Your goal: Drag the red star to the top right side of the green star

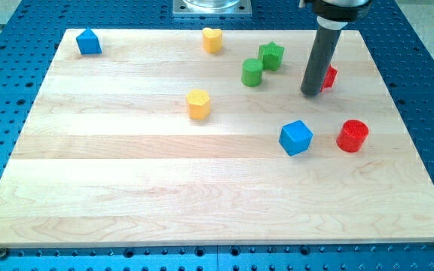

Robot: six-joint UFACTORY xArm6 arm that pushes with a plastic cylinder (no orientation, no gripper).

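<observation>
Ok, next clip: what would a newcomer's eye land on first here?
The dark rod at the view's upper right, with my tip set against the left edge of the half-hidden red star. Next, the green star and green cylinder paired just left of it, then the blue cube and red cylinder below.

The rod (321,56) stands in front of the red star (329,76) and conceals most of it; only a small red portion shows at the rod's right edge, so the star's shape cannot be confirmed from this view. My tip (310,92) sits at the star's lower left; whether the two touch cannot be determined. The upper part of the rod and the arm mount (337,6) are cut off by the view's top. A metal base plate (212,7) is also cropped there. The counter (202,188) loses its lower right corner to the view's right edge.
</observation>
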